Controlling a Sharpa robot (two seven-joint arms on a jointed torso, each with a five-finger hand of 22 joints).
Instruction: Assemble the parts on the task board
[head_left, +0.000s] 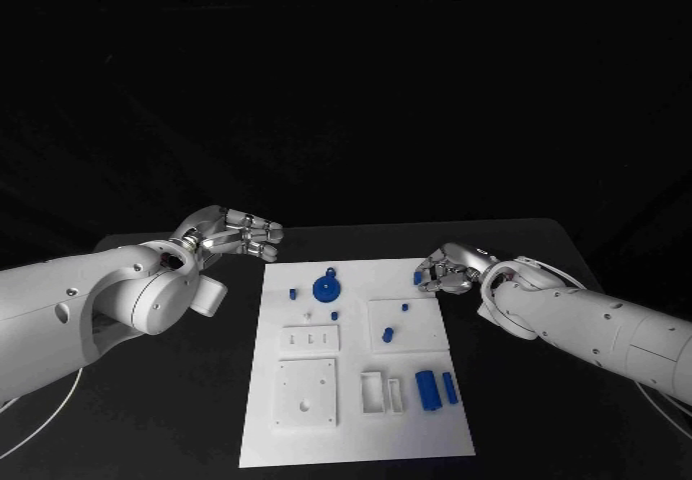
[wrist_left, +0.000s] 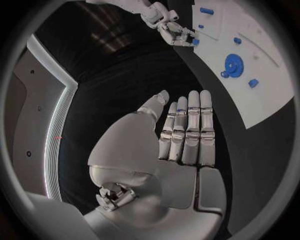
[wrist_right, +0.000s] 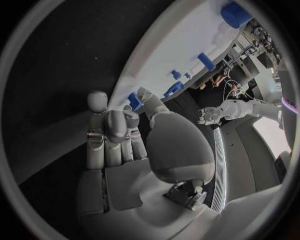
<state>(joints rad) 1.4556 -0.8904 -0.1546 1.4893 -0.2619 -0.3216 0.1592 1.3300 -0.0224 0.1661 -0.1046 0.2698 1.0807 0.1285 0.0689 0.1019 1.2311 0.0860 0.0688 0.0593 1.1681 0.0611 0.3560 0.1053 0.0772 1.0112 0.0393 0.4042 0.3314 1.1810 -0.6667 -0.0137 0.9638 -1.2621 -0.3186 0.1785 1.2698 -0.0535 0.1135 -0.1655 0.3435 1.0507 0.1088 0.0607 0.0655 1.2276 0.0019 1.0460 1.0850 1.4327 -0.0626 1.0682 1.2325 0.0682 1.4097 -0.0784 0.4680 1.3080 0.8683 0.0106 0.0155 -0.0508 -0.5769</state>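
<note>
Scene dim overall; black counter (head_left: 173, 420) and background nearly merge. Task board (head_left: 361, 440) is the brightest surface, evenly lit, with faint soft shadows beside the raised parts. Metallic robot hand (wrist_left: 184, 132) shows mild specular glare. Both wrist views are circular fisheye, edges bent, rims darkened and soft.

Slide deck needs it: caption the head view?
Right hand pinches a blue part at the task board edge; left hand hovers open.
</note>
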